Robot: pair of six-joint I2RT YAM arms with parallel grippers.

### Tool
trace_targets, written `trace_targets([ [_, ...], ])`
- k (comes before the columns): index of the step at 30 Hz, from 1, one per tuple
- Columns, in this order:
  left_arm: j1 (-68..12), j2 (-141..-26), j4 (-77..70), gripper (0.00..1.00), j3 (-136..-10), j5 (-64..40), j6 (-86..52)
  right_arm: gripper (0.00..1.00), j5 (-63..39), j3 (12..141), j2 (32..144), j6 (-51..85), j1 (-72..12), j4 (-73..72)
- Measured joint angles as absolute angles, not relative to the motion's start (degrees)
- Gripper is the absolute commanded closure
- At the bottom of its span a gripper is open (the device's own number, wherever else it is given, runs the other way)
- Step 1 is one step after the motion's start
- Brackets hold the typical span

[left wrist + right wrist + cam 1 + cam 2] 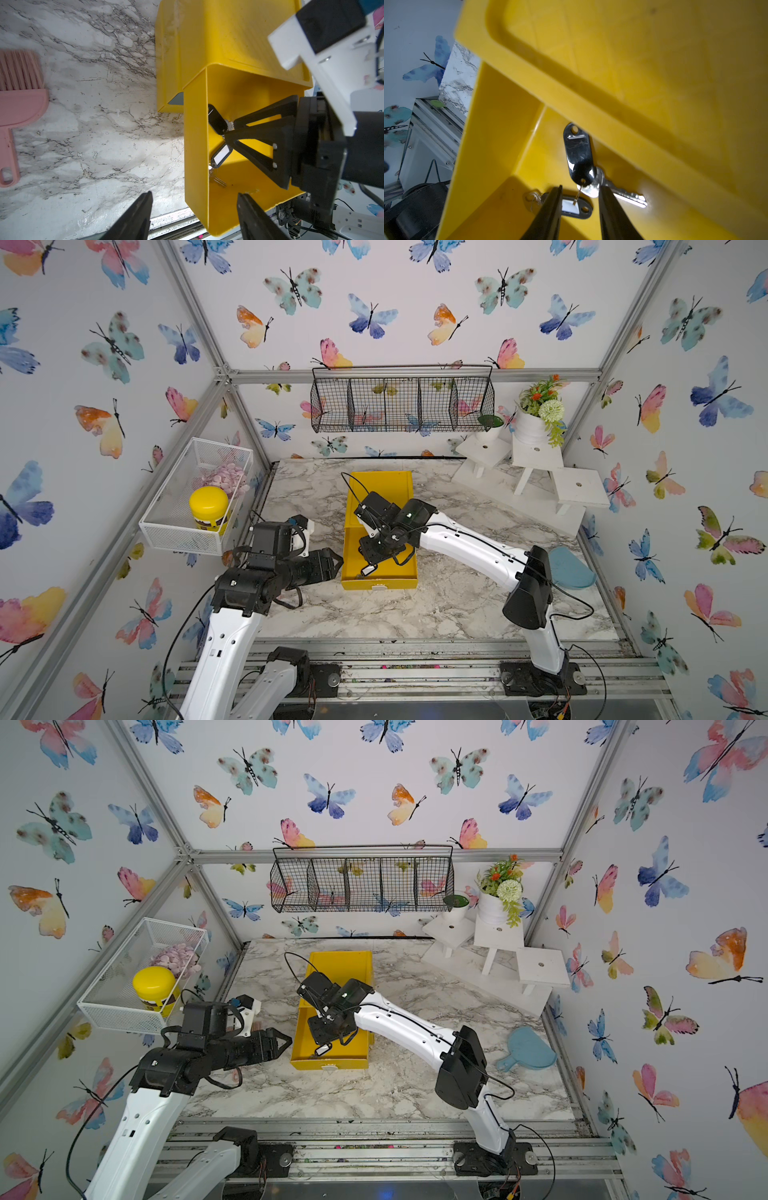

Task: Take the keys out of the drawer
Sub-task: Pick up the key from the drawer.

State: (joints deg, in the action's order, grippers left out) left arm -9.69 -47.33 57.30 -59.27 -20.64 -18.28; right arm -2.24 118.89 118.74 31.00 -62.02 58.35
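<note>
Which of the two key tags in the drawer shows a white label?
The tag nearest the drawer's front wall. The other tag, farther in, shows only its shiny black side.

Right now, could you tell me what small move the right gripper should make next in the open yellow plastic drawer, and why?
Probably close the right gripper: its open jaws straddle the silver key head and ring of the black-tagged keys on the yellow plastic drawer floor, with a gap on one side.
</note>
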Motion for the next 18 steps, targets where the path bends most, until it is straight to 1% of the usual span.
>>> trace_targets([
  [18, -9.69, -46.44, 56.86, 0.3, -59.29, -20.64, -18.24, 0.66, -2.13, 119.85, 119.26, 32.01, -62.08, 60.4],
])
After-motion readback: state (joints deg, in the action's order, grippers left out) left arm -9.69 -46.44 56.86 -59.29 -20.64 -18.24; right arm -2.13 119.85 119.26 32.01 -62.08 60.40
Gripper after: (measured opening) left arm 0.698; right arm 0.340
